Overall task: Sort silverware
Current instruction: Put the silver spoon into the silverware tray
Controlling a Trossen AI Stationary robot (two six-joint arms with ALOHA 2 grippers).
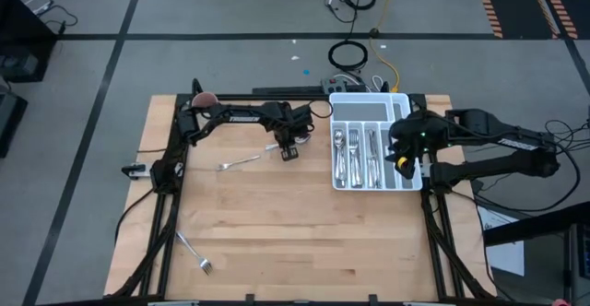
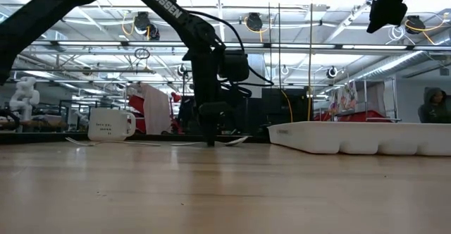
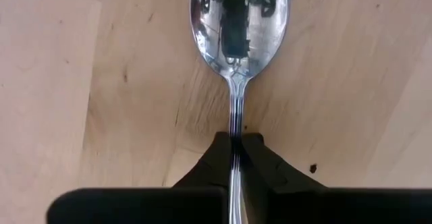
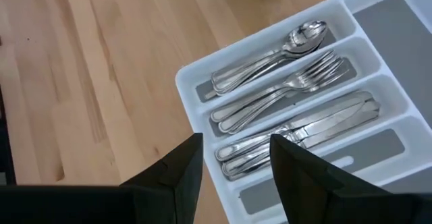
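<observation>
Lying flat on the pale wooden table, a shiny silver-coloured metal spoon has its thin handle pinched between the two dark fingers of the left gripper, which are closed tight on it. In the left wrist view the spoon's long axis runs straight away from the gripper, bowl at the far end and facing up, handle passing back between the fingers. In the high view this gripper sits at the far middle of the table, just left of the white compartmented plastic cutlery tray; in the low view it stands with its tips down at the tabletop.

A loose slim silver fork lies on the wood near that gripper, on its left and a little nearer the front edge, its long axis slanted. A second silver fork lies well apart from it towards the front left corner, tines towards the front edge.

Inside the tray, spoons, forks and knives lie in three neighbouring long compartments, all parallel to the compartment walls. The right gripper hovers above the tray's end with its fingers parted and nothing between them.

A white mug with dark lettering stands on the table in the low view.
</observation>
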